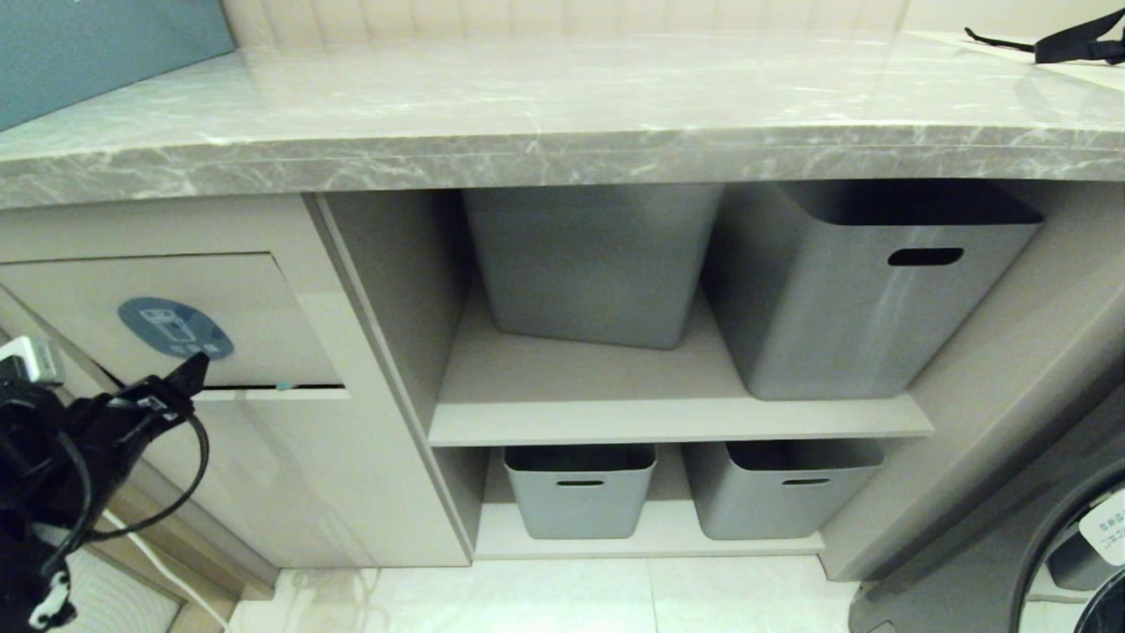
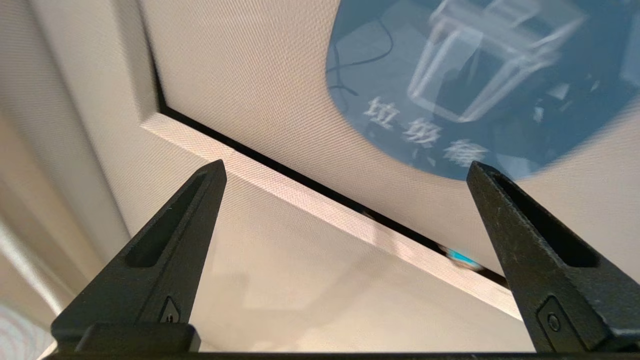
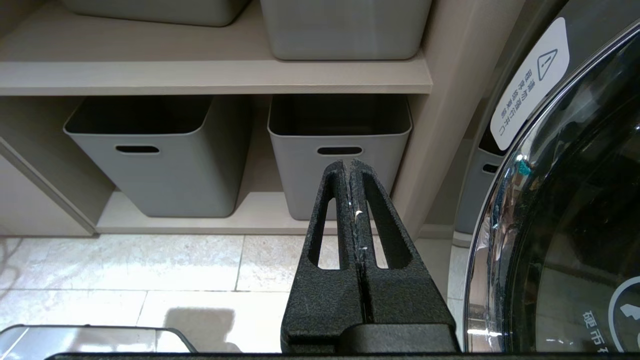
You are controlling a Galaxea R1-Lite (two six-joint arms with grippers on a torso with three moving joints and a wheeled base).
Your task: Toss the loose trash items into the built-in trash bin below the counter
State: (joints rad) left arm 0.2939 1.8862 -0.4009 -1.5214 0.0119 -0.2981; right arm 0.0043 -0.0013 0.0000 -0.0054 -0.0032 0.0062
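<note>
The built-in trash bin (image 1: 220, 299) is a beige flap with a blue oval sticker (image 1: 176, 328) under the left end of the marble counter (image 1: 562, 97). My left gripper (image 1: 189, 374) stands open and empty just in front of the flap's lower edge, below the sticker. In the left wrist view the gripper (image 2: 346, 164) frames the flap (image 2: 240, 65) and the dark gap beneath it. Of the loose trash items only a small teal sliver (image 2: 460, 257) shows, caught in that gap (image 1: 283, 385). My right gripper (image 3: 350, 162) is shut on something thin, parked low before the lower shelf.
Open shelves to the right of the bin hold two large grey tubs (image 1: 870, 281) above and two smaller ones (image 1: 580, 492) below. A black strapped bag (image 1: 1072, 44) lies on the counter's far right. A washing machine door (image 1: 1081, 545) stands at the lower right.
</note>
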